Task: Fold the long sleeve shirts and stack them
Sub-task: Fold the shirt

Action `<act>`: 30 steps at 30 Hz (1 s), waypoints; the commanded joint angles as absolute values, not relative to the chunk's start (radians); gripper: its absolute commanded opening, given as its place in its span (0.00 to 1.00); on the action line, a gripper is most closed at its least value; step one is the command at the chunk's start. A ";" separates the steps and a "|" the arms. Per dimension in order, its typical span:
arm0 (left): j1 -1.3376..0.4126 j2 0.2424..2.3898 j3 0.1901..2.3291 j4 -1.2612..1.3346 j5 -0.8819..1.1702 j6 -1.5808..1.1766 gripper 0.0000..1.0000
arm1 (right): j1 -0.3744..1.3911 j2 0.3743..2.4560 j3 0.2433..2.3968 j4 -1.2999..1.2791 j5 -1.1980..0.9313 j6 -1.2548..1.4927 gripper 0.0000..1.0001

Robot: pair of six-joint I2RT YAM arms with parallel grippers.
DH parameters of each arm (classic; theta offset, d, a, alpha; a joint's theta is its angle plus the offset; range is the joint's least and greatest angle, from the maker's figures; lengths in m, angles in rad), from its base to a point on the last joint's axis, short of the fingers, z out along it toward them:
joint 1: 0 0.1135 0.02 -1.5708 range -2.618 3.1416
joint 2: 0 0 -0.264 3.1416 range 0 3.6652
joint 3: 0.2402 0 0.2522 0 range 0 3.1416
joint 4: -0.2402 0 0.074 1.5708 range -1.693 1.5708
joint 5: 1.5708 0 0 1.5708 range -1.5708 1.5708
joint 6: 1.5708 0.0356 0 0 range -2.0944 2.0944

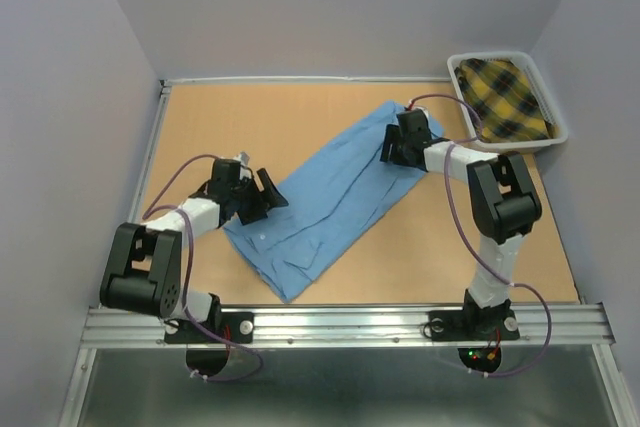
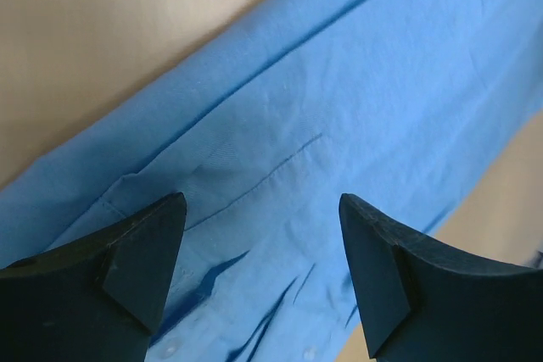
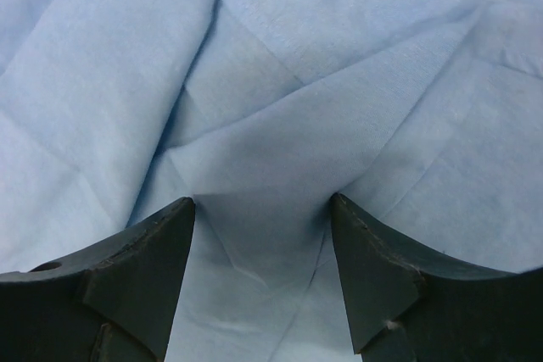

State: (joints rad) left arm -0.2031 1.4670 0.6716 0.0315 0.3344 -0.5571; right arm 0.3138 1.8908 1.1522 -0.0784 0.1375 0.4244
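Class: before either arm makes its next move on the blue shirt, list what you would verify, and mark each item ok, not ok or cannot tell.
1. Left pincer open and empty: ok; it is at the near-left edge of the light blue cloth shirt.
2. Right pincer open and empty: ok; it is over the shirt's far end.
3. Shirt lying smooth: not ok; creases show under the right pincer.
4. Shirt wholly on the tan wooden table: ok.
5. Fingertips touching the cloth: cannot tell.
6. White plastic basket holding yellow plaid cloth apart from the shirt: ok.
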 commanded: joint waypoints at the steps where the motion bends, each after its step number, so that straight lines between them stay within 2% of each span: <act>1: -0.274 1.341 0.500 0.032 0.514 -0.721 0.85 | 0.311 2.041 1.366 -0.084 0.077 0.285 0.71; 3: -0.328 1.255 0.473 0.034 0.497 -0.771 0.85 | 0.311 2.094 1.487 -0.101 0.034 0.262 0.71; 8: -0.521 1.120 0.506 0.034 0.407 -0.877 0.86 | 0.311 2.074 1.614 -0.135 0.008 0.226 0.71; 12: -0.537 1.065 0.596 -0.055 0.321 -0.819 0.86 | 0.311 1.929 1.528 -0.147 0.014 0.244 0.71; 14: -0.537 1.066 0.684 -0.145 0.246 -0.719 0.86 | 0.311 1.858 1.412 -0.150 0.028 0.265 0.71; 17: -0.534 1.140 0.800 -0.211 0.111 -0.588 0.86 | 0.313 1.703 1.239 -0.153 0.018 0.327 0.71; 21: -0.528 1.288 0.919 -0.212 0.091 -0.467 0.86 | 0.318 1.531 1.063 -0.155 -0.023 0.417 0.71; 27: -0.473 1.546 1.022 -0.183 0.115 -0.394 0.86 | 0.334 1.489 0.956 -0.155 -0.052 0.459 0.71; 30: -0.469 1.591 1.032 -0.175 0.123 -0.393 0.86 | 0.337 1.531 0.965 -0.153 -0.054 0.453 0.71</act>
State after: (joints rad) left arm -0.4816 1.5661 0.9932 -0.1593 0.1226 -0.4519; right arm 0.3248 1.5021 0.9684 -0.1673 -0.0345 0.4305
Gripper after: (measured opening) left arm 0.859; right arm 0.710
